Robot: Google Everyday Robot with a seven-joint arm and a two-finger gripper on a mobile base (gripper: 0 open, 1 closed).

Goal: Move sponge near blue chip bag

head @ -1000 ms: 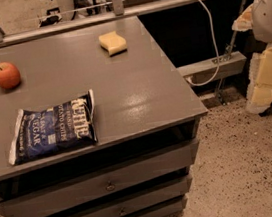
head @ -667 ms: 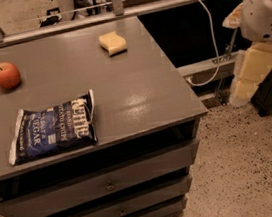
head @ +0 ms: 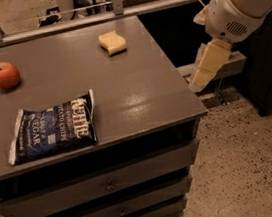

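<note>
The sponge, a small pale yellow foam block, lies on the far right part of the grey table top. The blue chip bag, dark blue with white lettering, lies flat near the table's front left. My gripper hangs off the table's right edge, past the front right corner, cream fingers pointing down and to the left. It is well to the right of the sponge and holds nothing that I can see.
A red apple sits at the table's left edge, behind the bag. The table has drawers in its front. A metal rail runs behind it. Speckled floor lies to the right.
My arm and gripper have moved left toward the table's right edge. The sponge, bag and apple have not moved.
</note>
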